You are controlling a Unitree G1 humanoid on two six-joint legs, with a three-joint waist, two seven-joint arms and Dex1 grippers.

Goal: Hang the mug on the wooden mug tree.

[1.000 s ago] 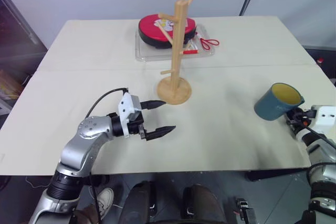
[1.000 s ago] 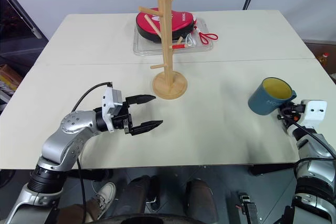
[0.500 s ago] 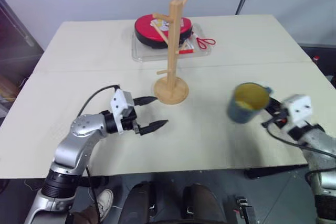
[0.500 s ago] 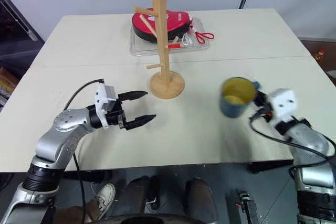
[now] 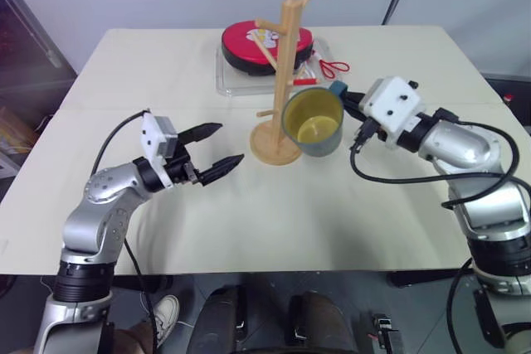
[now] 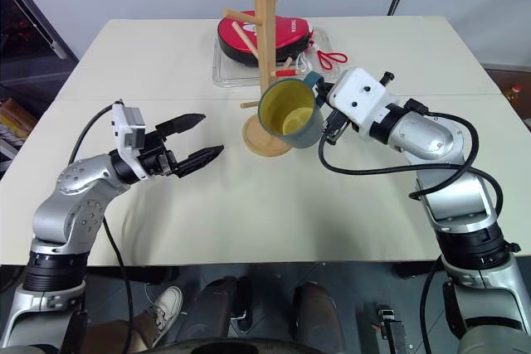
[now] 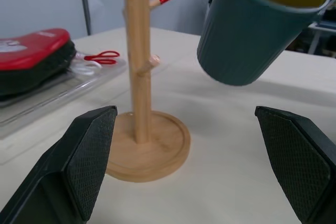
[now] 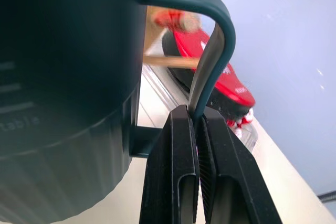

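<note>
Partly, mug (image 5: 313, 122) hides wooden mug tree (image 5: 280, 80) base

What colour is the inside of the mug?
Pale yellow inside the mug, best seen in the right eye view.

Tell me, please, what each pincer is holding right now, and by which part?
The right pincer grips the mug by its handle. The left pincer is open and holds nothing.

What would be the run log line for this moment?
right gripper: shut on mug handle | mug: airborne beside wooden mug tree | left gripper: open, empty
</note>
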